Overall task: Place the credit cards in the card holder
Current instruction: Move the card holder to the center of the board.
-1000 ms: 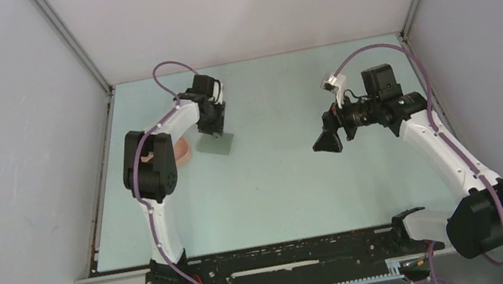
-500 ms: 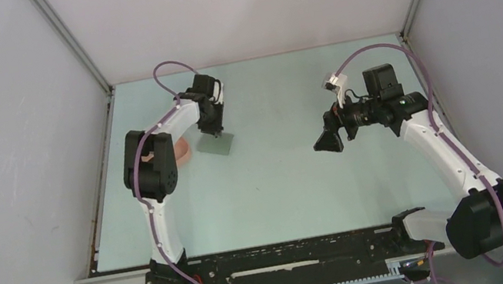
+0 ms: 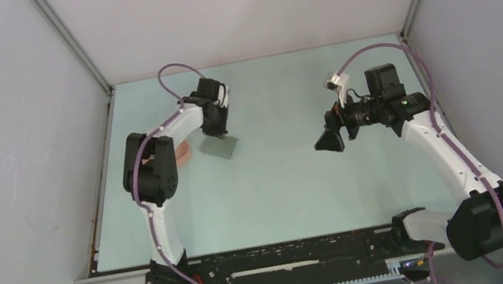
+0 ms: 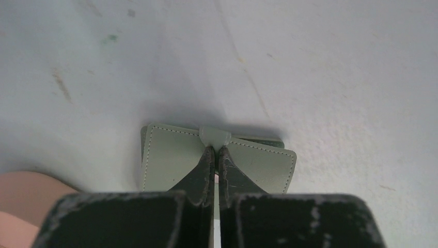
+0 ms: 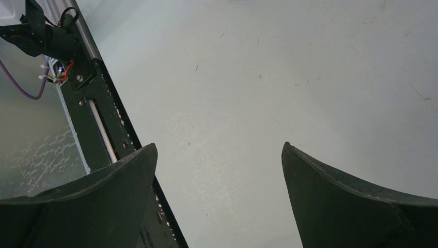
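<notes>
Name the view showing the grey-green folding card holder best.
Left wrist: the grey-green folding card holder is close, stitching and tab clear. Top external shows only a small patch; right wrist shows none.

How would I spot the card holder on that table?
Look at the table's left part, where the left end effector points down. At its closed tips lies the card holder: flat, grey-green, stitched, with a small tab, unlike the pink tray beside it.
</notes>
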### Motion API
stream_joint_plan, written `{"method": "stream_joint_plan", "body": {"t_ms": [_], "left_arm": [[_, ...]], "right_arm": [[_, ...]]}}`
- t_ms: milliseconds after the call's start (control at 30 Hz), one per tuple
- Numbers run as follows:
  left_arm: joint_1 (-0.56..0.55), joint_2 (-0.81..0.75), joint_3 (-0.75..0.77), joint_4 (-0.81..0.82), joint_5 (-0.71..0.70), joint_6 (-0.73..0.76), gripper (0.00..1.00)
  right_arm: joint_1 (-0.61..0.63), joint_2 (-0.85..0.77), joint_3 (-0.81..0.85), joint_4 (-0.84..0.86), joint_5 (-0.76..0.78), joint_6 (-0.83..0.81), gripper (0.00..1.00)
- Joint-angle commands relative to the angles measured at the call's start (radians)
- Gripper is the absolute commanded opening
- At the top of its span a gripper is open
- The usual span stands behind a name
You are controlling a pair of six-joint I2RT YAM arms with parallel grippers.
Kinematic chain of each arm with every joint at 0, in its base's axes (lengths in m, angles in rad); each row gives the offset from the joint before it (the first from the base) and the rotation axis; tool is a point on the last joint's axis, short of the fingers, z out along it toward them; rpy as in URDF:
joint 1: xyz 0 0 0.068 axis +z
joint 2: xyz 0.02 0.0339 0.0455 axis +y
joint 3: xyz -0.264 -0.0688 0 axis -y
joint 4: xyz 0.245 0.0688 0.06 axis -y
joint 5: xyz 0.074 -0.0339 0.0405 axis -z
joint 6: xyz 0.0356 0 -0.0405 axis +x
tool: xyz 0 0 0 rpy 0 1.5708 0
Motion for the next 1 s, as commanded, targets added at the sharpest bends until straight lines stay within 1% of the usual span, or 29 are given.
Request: {"method": "stream_joint_plan", "body": {"t_ms": [0, 267, 400, 467, 533, 600, 700, 767, 833, 967], "left_arm": [[-0.077, -0.068, -0.076, 0.007, 0.1, -0.049, 0.0], [-0.249, -0.172, -0.188, 0.14, 0.18, -0.106, 0.0], [-0.332, -0.178, -0.218, 0.192, 0.187, -0.14, 0.0], [-0.358, -0.175, -0.219, 0.203, 0.183, -0.157, 0.03], [-0.375, -0.181, -0.225, 0.222, 0.181, -0.175, 0.11], [-0.384, -0.2, -0.234, 0.235, 0.173, -0.188, 0.22], [-0.387, -0.262, -0.277, 0.267, 0.163, -0.209, 0.37], [-0.387, -0.314, -0.315, 0.297, 0.155, -0.219, 0.46], [-0.386, -0.367, -0.351, 0.319, 0.14, -0.226, 0.51], [-0.386, -0.504, -0.489, 0.416, 0.126, -0.252, 0.55]], "right_arm": [[-0.013, -0.03, 0.002, -0.009, -0.022, -0.018, 1.0], [-0.037, -0.024, 0.002, -0.018, -0.041, -0.022, 1.0], [-0.053, -0.017, 0.002, -0.027, -0.064, -0.028, 1.0], [-0.054, -0.012, 0.002, -0.032, -0.068, -0.038, 1.0], [-0.054, -0.01, 0.002, -0.037, -0.076, -0.049, 1.0], [-0.055, -0.011, 0.002, -0.042, -0.086, -0.063, 1.0], [-0.058, -0.018, 0.002, -0.058, -0.11, -0.098, 1.0], [-0.06, -0.024, 0.002, -0.07, -0.13, -0.13, 1.0], [-0.06, -0.034, 0.003, -0.094, -0.149, -0.184, 1.0], [-0.045, -0.064, 0.002, -0.143, -0.184, -0.344, 1.0]]}}
